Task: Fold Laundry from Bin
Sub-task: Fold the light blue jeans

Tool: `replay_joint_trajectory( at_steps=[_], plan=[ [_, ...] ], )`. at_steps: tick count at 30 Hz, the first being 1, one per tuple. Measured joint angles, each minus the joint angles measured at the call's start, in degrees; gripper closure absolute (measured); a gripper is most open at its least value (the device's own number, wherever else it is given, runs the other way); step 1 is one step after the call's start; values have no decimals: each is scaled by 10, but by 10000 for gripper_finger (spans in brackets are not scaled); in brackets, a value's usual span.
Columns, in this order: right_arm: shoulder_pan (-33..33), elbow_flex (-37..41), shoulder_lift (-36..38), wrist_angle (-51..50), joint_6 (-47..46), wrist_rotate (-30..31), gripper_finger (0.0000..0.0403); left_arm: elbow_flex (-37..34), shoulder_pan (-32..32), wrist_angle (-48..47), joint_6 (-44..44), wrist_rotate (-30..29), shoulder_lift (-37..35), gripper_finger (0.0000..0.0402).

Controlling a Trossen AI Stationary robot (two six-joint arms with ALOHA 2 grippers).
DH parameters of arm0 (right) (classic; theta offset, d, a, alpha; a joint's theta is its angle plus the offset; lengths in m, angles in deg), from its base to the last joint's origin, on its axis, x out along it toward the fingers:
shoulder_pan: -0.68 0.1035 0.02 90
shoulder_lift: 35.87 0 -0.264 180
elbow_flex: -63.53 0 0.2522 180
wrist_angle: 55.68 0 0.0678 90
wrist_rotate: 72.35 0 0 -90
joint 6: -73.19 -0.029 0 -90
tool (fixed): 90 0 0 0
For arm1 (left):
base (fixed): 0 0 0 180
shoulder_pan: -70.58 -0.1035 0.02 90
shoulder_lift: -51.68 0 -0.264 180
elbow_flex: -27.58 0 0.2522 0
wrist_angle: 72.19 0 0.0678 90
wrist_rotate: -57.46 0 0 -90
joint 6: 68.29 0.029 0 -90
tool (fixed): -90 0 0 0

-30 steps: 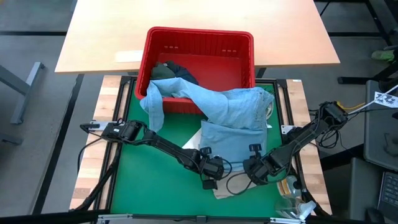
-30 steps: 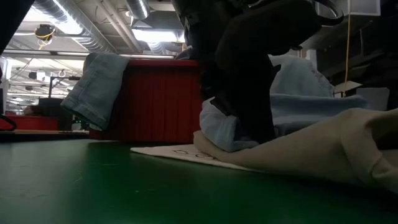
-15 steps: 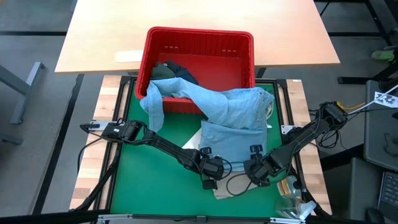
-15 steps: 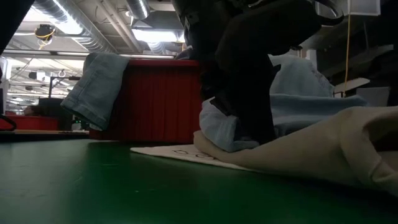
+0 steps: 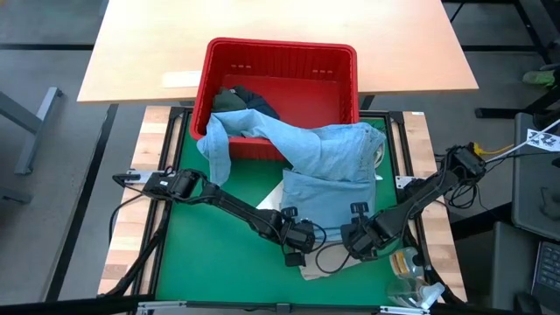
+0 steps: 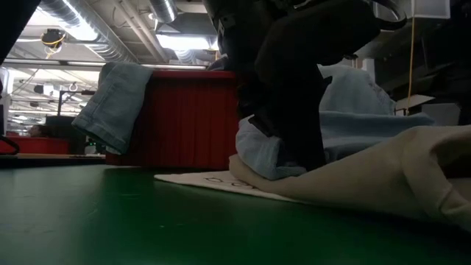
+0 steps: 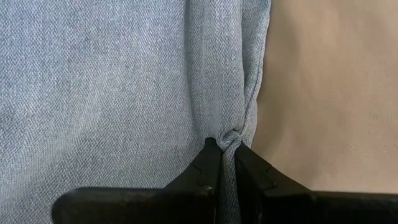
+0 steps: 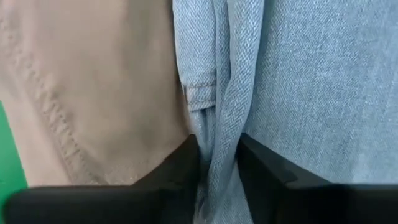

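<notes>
The red bin [image 5: 282,51] stands at the far edge of the green mat [image 5: 219,254], with dark garments [image 5: 245,98] inside. A light blue shirt [image 5: 325,179] drapes from the bin over its near wall onto the mat. One sleeve [image 6: 114,103] hangs down the bin's outer left corner. The shirt's near part lies on a beige garment [image 6: 383,177]. My left gripper [image 7: 227,149] is shut on the shirt's near left edge. My right gripper [image 8: 217,155] is shut on its near right edge. Both point down. My left gripper pinches a small fold at the shirt's side edge [image 7: 231,134] between its two fingertips, coming from above. The cloth puckers at the tips and lies on the beige garment. My right gripper pinches a bunched lengthwise fold of several layers [image 8: 219,134] by the shirt's hem edge, from above; the cloth rests on the beige garment.
A white printed tote [image 6: 210,179] lies flat under the garments on the mat. A pale wooden table [image 5: 280,22] stands beyond the bin. Clear plastic items [image 5: 411,278] sit at the near right corner. A black cable [image 5: 328,258] loops between the two grippers.
</notes>
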Motion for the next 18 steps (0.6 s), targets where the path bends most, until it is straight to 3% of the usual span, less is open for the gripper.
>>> replay_joint_trajectory(
  at_steps=[6, 13, 18],
  plan=[
    [0, -1, 2, -2, 0, 0, 389, 0, 0, -1, 1, 0, -3, 384],
    [0, -3, 2, -7, 0, -8, 354, 12, 0, -11, 2, 3, -6, 384],
    [0, -46, 2, -85, 5, -3, 391, 47, 0, -35, 7, 3, -6, 384]
  ],
)
